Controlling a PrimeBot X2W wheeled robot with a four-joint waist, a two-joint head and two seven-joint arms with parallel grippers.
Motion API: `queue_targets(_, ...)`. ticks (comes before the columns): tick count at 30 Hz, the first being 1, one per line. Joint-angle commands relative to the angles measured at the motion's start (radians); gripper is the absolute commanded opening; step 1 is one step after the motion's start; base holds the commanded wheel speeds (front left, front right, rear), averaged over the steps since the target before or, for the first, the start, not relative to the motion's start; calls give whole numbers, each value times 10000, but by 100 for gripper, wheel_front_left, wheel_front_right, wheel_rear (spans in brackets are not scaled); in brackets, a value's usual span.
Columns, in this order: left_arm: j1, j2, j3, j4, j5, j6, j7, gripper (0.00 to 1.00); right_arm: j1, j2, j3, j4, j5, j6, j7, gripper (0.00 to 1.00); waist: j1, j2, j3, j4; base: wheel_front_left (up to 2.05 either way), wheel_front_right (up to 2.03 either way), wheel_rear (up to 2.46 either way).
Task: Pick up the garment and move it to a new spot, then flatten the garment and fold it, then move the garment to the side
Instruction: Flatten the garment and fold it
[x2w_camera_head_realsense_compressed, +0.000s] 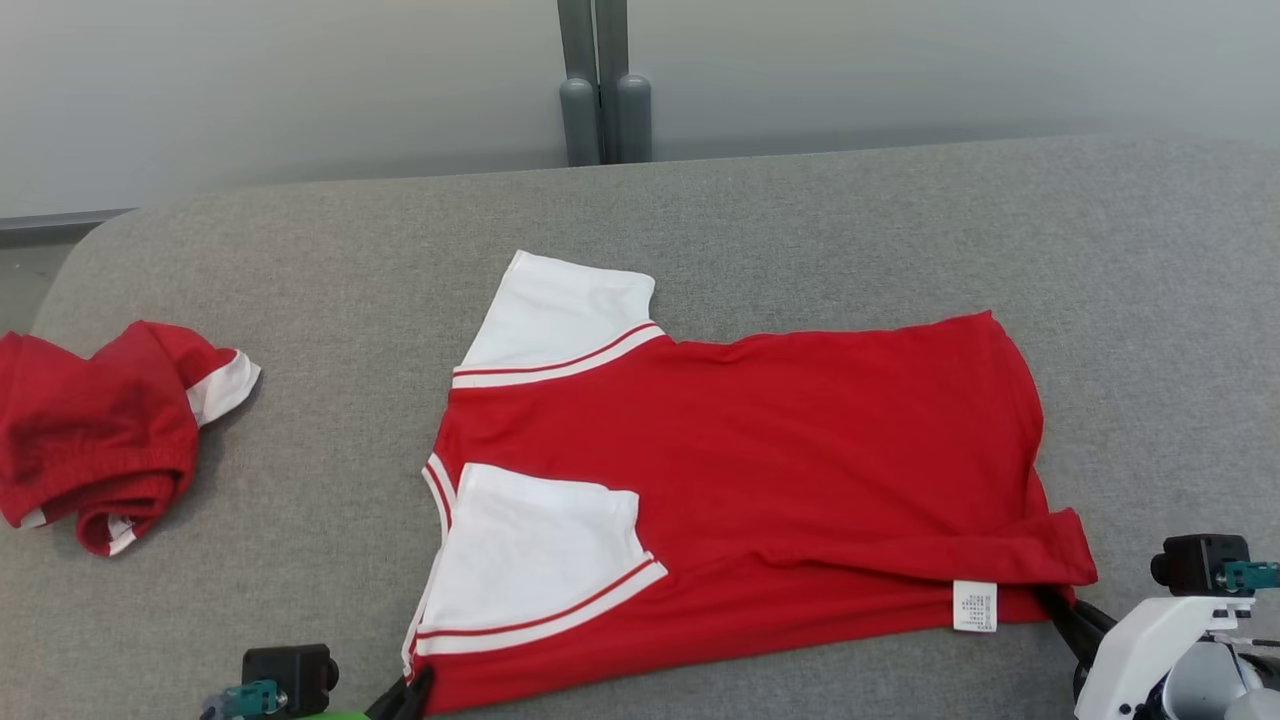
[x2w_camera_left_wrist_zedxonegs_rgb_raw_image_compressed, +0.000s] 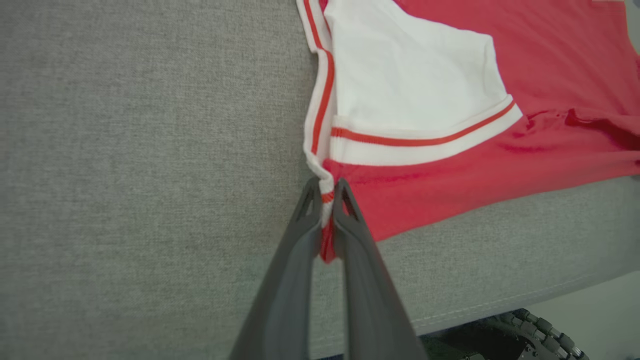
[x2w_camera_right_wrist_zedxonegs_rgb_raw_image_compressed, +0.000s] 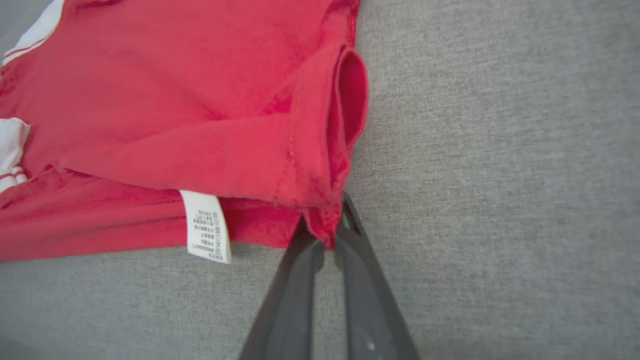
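Left of the garment, head view shows another red bundle.

left gripper low at head view's lower left, fingers slanting down, jaws pinched tight on garment striped edge. right gripper at lower right, jaws clamped on hem corner, pale right forearm angled in behind.

Count: 2 red garments: flat shirt mid-frame, crumpled garment left edge. 2 grippers: left gripper, right gripper. 1 white label.
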Motion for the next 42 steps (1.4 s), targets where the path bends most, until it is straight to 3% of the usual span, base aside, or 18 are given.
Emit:
queue_targets(1,178,140,46,-108,-28,99,85,0,259,11,-165,-79,-17,-16,171,4,0,0,-11,-5,0,0,0)
queue_targets(2,218,163,49,-155,-55,146,158,49,332,61,-273,-168,-74,-16,270,71,0,0,-35,-14,0,0,0)
queue_targets(3,255,181,49,-197,-75,172,203,100,384,112,-382,-258,-122,-16,321,100,0,0,-52,-24,0,0,0)
queue_targets(13,-22,432,220,-750,224,380,55,100,779,550,-1395,-1423,-887,-9,797,100,0,0,-191,-141,0,0,0)
queue_targets(20,-1013,613,241,-1008,698,164,-227,100,807,755,-2026,-2232,-1154,-9,966,100,0,0,-99,-178,0,0,0)
queue_targets(29,-3582,926,122,-565,1017,-618,425,100,-545,938,-2280,-2879,-1602,-9,474,100,0,0,983,-572,0,0,0)
queue_targets(42,-7923,918,-213,1658,613,-2132,2251,100,-3863,1209,-1810,-1045,-1813,-9,264,100,0,0,2941,-1206,0,0,0)
